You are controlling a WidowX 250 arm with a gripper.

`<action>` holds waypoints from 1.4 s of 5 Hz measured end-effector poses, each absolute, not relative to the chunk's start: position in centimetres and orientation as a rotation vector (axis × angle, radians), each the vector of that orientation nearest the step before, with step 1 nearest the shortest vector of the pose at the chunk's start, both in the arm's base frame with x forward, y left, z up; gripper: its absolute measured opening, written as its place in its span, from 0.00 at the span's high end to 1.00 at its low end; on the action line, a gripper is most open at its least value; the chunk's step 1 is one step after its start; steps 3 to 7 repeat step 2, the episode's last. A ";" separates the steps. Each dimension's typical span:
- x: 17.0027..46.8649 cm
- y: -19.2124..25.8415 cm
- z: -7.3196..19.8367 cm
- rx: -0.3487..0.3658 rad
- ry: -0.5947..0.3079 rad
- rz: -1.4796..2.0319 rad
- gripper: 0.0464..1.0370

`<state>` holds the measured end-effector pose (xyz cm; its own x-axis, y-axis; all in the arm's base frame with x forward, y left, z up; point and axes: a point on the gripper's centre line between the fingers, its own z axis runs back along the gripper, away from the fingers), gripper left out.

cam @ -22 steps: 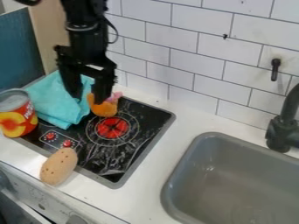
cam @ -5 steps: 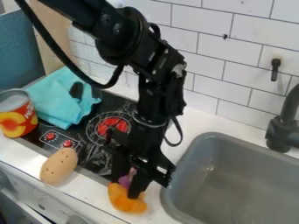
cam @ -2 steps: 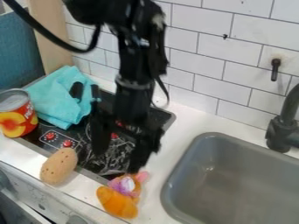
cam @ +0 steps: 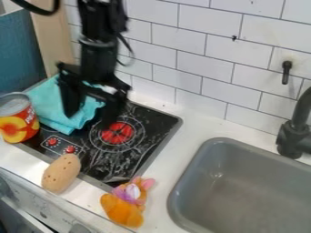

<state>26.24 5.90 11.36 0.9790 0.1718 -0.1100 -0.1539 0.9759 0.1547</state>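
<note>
The turquoise cloth point(cam: 45, 102) lies rumpled over the back-left corner of the stovetop point(cam: 148, 125), its long axis (as far as a heap has one) running loosely from that corner toward the front edge, beside the can point(cam: 17, 125). From the end effector point(cam: 90, 119) it lies mostly toward the left edge, partly behind one finger. Those fingers stand wide apart with nothing between them, though I can't tell whether they touch the cloth.

A soft orange plush toy point(cam: 123, 210) with pink ears and a purple-and-white middle lies on the near counter point(cam: 159, 181), ears toward the far right.
</note>
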 end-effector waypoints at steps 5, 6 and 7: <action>26.4 10.0 14.3 0.160 0.046 0.068 0.04; 26.4 10.0 14.3 0.160 0.046 0.068 0.04; 26.4 10.0 14.3 0.160 0.046 0.068 0.04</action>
